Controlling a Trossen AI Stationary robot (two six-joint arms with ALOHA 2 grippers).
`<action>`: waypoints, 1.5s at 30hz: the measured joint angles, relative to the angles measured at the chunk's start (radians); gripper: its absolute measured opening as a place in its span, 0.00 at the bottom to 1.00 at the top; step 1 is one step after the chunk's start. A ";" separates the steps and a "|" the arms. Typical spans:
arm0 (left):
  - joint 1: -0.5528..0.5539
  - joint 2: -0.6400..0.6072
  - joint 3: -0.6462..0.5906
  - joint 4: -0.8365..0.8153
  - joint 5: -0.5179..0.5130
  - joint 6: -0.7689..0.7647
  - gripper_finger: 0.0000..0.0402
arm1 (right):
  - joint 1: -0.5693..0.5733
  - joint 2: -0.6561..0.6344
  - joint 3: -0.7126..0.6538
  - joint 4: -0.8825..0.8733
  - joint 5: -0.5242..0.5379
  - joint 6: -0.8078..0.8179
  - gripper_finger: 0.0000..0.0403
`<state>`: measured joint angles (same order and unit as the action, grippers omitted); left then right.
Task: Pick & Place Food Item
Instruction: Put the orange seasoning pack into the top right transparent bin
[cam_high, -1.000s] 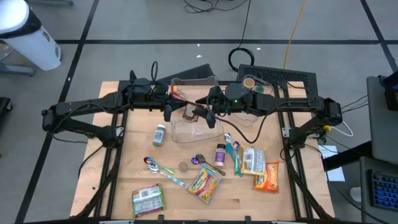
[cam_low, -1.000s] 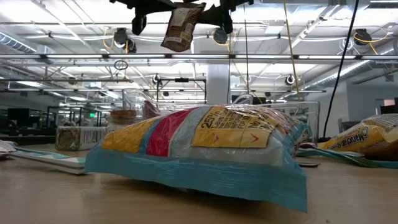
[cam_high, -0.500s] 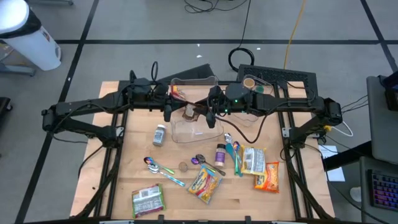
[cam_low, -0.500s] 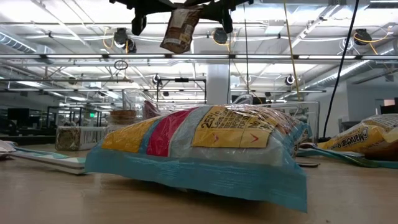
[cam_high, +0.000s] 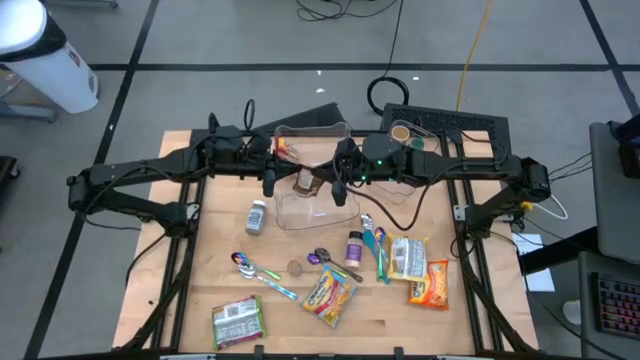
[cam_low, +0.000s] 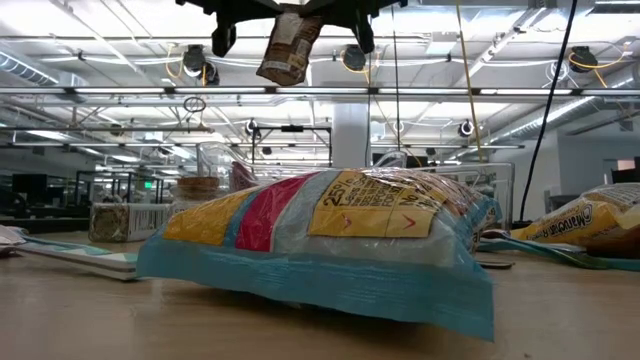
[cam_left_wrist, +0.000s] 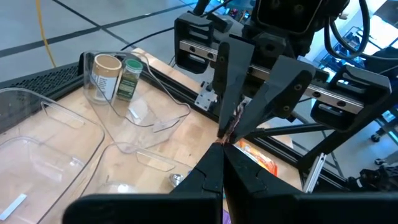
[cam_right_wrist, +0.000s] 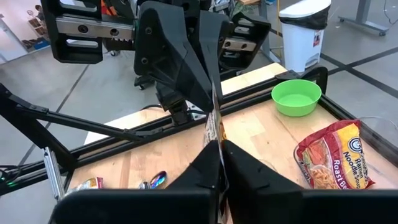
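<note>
Hanging in mid-air near the upper centre of the high view, a small brown snack packet (cam_high: 305, 180) is pinched from both sides above a clear plastic tub (cam_high: 322, 210). On its left, the left gripper (cam_high: 290, 180) has its jaws closed on the packet's edge; on its right, the right gripper (cam_high: 323, 183) meets it head-on, jaws likewise clamped on the same packet. Each wrist view shows that arm's own dark fingers pressed together on the thin foil edge, with the other arm's fingers directly opposite. The low view shows the packet (cam_low: 287, 45) dangling at the top of the frame, tilted, well above the counter (cam_high: 200, 290).

Left of centre on the counter stands a small jar (cam_high: 257, 216), and at lower left lies a green-and-white packet (cam_high: 238, 322) with spoons (cam_high: 262, 274) just above it in the high view. Lower centre holds a yellow and blue snack bag (cam_high: 330, 295). Further right stand a black-capped bottle (cam_high: 354, 245), then a yellow-white packet (cam_high: 405, 258) and an orange noodle packet (cam_high: 430, 284).
</note>
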<state>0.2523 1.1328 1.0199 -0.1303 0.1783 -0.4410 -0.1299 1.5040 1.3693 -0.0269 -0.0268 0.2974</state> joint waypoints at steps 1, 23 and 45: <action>0.000 0.000 0.000 0.000 0.000 -0.002 0.00 | 0.000 0.000 0.000 0.000 0.000 -0.001 0.01; 0.000 0.000 -0.001 0.034 0.056 0.046 0.07 | 0.000 -0.004 0.000 0.000 -0.004 0.005 0.00; 0.187 -0.285 -0.001 0.022 0.138 0.085 0.40 | -0.042 -0.081 -0.002 -0.005 0.024 0.042 0.00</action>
<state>0.4395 0.8480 1.0191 -0.1081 0.3166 -0.3561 -0.1722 1.4225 1.3678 -0.0320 -0.0024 0.3392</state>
